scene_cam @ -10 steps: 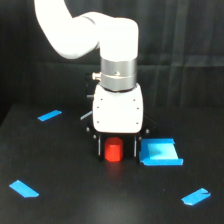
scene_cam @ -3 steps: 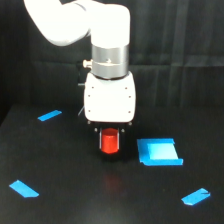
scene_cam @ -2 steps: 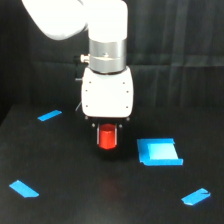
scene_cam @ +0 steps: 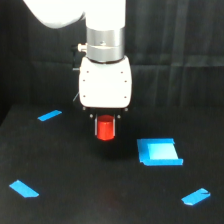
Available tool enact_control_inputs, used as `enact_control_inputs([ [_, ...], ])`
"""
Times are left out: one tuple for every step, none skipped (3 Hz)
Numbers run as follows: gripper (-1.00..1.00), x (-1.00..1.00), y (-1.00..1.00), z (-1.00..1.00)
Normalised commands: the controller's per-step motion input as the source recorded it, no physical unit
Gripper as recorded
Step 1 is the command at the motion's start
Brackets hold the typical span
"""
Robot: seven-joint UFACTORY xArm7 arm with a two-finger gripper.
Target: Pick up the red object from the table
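So the claw (scene_cam: 105, 122) is hanging straight down under the white arm (scene_cam: 105, 85); its short dark fingers (scene_cam: 95, 122) are closed in snug on both sides of the red object (scene_cam: 105, 128), so it's got a proper grip on it; the block sits upright between them with only its bottom edge poking out below the fingertips.

The red object looks clear of the counter (scene_cam: 75, 170); there's a gap of plain black under it and what might be a faint shadow on the surface just below, though it's dark on dark so I can't say much about that.

Other stuff on the counter: a flat blue square piece (scene_cam: 159, 152) lying down toward the exterior view's right of the block, near it but not touching; one blue tape strip (scene_cam: 49, 115) off to the exterior view's left, about level with the claw; another tape strip (scene_cam: 23, 188) near the front left corner; a third strip (scene_cam: 196, 196) at the front right.

Behind everything is a black curtain (scene_cam: 180, 45); the arm's silver wrist ring (scene_cam: 105, 44) sits right above the white housing.
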Motion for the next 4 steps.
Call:
enact_control_inputs([
  [-0.99,0.15,-0.09,0.99],
  [-1.0,0.12,-0.05,0.73],
  [-0.89,0.02,-0.03,0.49],
  [-1.0,-0.03,0.0,0.17],
])
